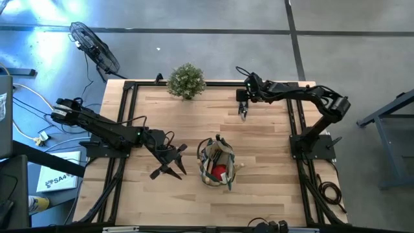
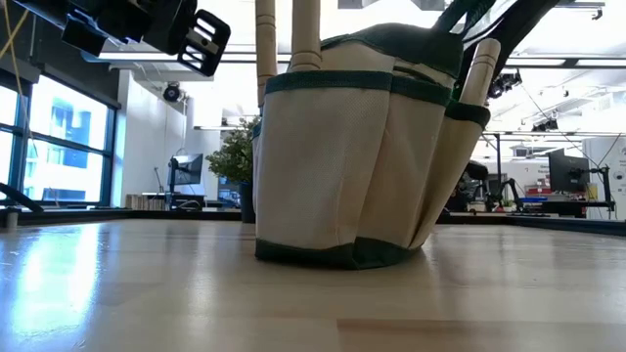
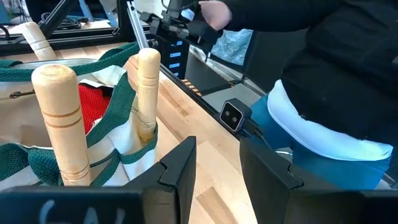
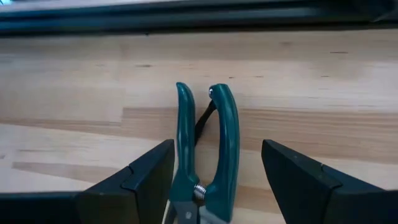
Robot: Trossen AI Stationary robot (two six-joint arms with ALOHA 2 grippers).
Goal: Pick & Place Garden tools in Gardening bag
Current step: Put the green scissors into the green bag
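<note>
Woven cloth bag, smooth turned-wood handles, glossy green plastic pruner grips.

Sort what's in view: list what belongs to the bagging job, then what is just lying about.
Job:
- bag, holding wooden-handled tools and a red piece
- green-handled pruners on the table, between the open right pincer fingers
- left pincer, open beside the bag

Lying about:
- potted plant at the far edge
- fan on the floor
- person beside the table
</note>
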